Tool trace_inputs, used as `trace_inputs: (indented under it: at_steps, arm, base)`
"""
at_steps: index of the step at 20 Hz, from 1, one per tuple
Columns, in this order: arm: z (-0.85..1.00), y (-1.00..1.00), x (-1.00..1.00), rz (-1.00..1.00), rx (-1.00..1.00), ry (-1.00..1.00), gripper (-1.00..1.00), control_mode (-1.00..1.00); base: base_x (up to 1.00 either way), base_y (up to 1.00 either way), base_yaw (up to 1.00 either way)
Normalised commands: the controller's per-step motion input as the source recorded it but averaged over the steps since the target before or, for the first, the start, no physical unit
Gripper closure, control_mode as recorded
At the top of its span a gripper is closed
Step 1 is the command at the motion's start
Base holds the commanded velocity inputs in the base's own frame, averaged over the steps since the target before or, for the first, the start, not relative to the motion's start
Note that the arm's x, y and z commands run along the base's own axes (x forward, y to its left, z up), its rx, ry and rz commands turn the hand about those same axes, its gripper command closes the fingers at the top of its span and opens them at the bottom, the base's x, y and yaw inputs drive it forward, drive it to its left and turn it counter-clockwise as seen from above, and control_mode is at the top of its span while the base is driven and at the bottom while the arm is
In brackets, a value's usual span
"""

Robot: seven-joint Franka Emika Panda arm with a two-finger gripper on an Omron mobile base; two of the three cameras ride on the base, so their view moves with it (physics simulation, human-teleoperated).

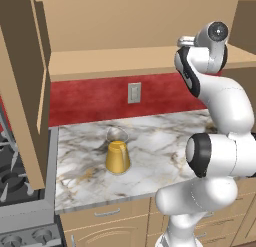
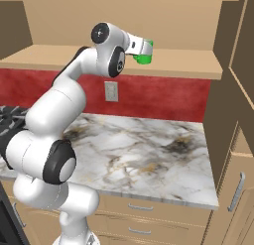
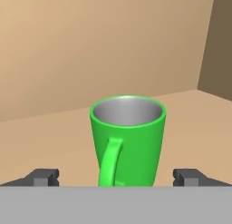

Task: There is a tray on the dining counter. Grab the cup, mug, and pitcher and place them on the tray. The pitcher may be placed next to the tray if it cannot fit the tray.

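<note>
Left base view: the white arm rises at the right and reaches up to a tan shelf (image 1: 125,61) above the red backsplash (image 1: 100,98). The pitcher (image 1: 117,152), clear-necked and amber in its lower part, stands upright on the marble worktop (image 1: 165,151), well apart from the arm's upper end. A wall outlet (image 1: 134,92) sits on the backsplash above it, and a stove (image 1: 15,181) adjoins the worktop at the left.

Right base view: the arm's wrist is level with the shelf (image 2: 188,60), and the claw (image 2: 143,50) points at the green mug (image 2: 144,58), which stands on the shelf surface just at the claw's end. Whether the fingers touch the mug cannot be told here.

Hand view: the mug (image 3: 128,139) stands upright on the shelf (image 3: 195,128), handle turned toward the camera, its grey interior visible. The claw (image 3: 117,177) is spread wide, its two dark fingertips (image 3: 43,177) flanking the mug with clear gaps on both sides; it holds nothing.
</note>
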Motion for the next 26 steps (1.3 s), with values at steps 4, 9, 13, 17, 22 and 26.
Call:
trace_inputs:
  at_steps: [4,9,13,17,22,26]
  arm:
    - [-0.06,0.0,0.0,0.0,0.0,0.0,-1.0,-1.0]
    - [-0.07,0.0,0.0,0.0,0.0,0.0,-1.0,-1.0]
    - [-0.04,0.0,0.0,0.0,0.0,0.0,-1.0,-1.0]
    - [-0.01,0.0,0.04,0.0,0.0,0.0,-1.0,-1.0]
    - [0.0,0.0,0.1,0.0,0.0,0.0,-1.0,-1.0]
    - [0.0,0.0,0.13,0.0,0.0,0.0,-1.0,-1.0]
  base:
    - [0.0,0.0,0.0]
    - [0.0,0.0,0.0]
    - [0.0,0.0,0.0]
    - [0.0,0.0,0.0]
    - [0.0,0.0,0.0]
    - [0.0,0.0,0.0]
